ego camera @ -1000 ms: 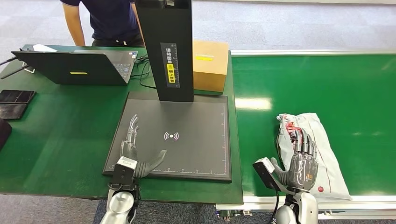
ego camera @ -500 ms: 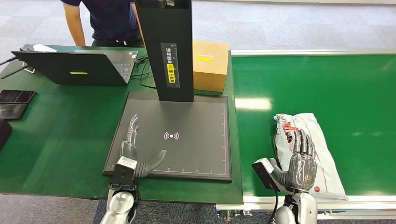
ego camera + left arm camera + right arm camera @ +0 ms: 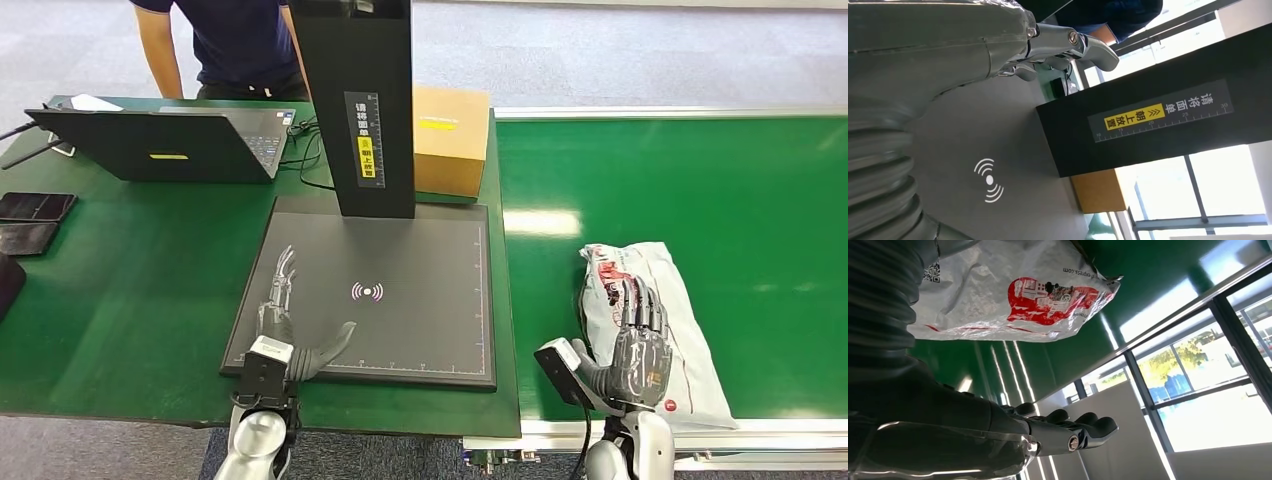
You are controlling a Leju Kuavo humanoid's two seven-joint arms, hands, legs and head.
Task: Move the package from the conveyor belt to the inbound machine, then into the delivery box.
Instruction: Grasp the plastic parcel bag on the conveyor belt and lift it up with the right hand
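**Package drifts left on belt, right hand over it**

Package [image 3: 650, 330] has shifted left along the conveyor belt [image 3: 700, 180] since the earlier frames, and the right hand [image 3: 640, 352] went with it.

Head view: right hand lies flat over the package near the belt's front edge, fingers straight and slightly apart, gripping nothing; contact can't be confirmed. Left hand [image 3: 290, 325] hovers spread above the inbound machine [image 3: 420, 270] plate's front-left corner, holding nothing.

Left wrist view: thumb extended over the grey plate; fingers mostly hidden.

Right wrist view: fingers held out beside the package, not closed on it; package cut off by the frame.
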